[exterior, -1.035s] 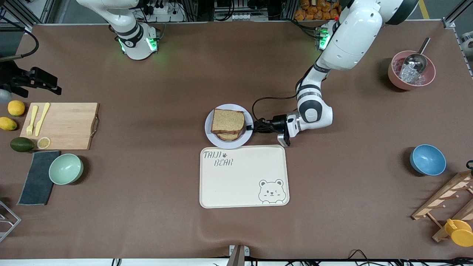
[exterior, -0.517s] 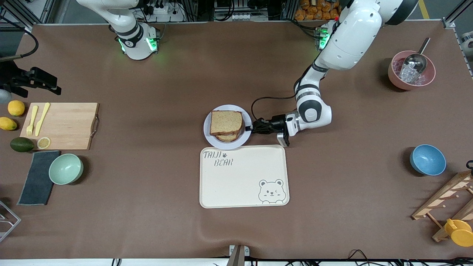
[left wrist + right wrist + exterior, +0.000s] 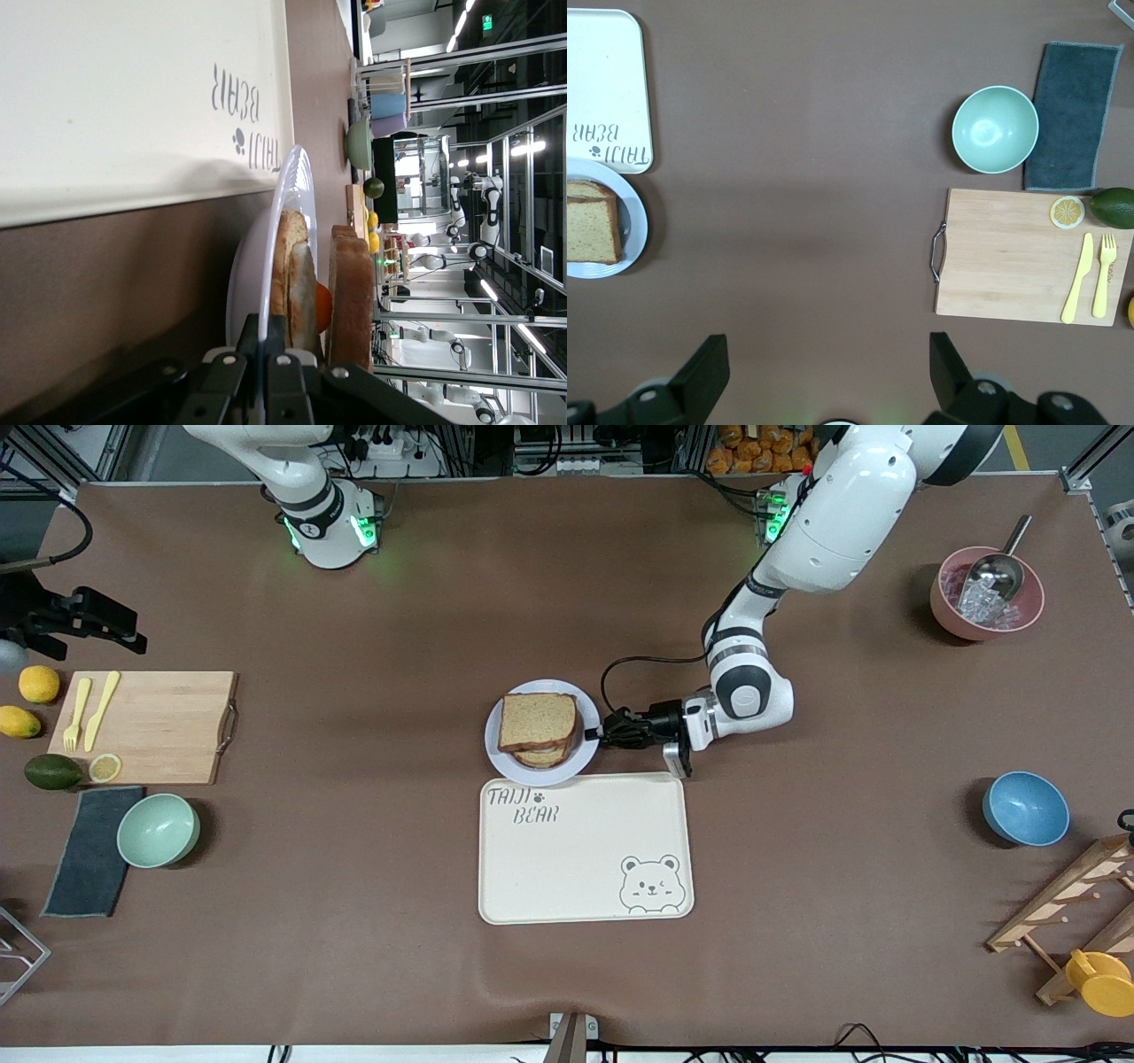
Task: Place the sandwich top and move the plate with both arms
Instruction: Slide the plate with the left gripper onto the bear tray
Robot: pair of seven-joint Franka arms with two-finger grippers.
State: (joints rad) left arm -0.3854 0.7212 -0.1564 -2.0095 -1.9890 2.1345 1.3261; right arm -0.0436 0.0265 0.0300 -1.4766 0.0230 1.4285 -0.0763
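Observation:
The sandwich top (image 3: pixel 537 720), a brown bread slice, lies on the stacked sandwich on the pale plate (image 3: pixel 542 778), which sits just farther from the front camera than the tray. My left gripper (image 3: pixel 592 733) is low at the plate's edge toward the left arm's end, shut on the rim. In the left wrist view its jaws (image 3: pixel 273 332) pinch the thin plate rim (image 3: pixel 252 274), with the sandwich top (image 3: pixel 353 301) standing over egg and lower bread. My right gripper (image 3: pixel 824 354) waits high over the table, open and empty; its view shows the plate (image 3: pixel 633 226) and sandwich top (image 3: pixel 589 226).
The cream bear tray (image 3: pixel 585 850) lies right next to the plate, nearer the front camera. A wooden cutting board (image 3: pixel 146 726), green bowl (image 3: pixel 158 830) and grey cloth (image 3: pixel 86 850) are toward the right arm's end. A blue bowl (image 3: pixel 1025 808) and pink bowl (image 3: pixel 986 593) are toward the left arm's end.
The plate with the sandwich has slid a little toward the right arm's end of the table, and my left gripper has moved along with it. The right arm has not moved.

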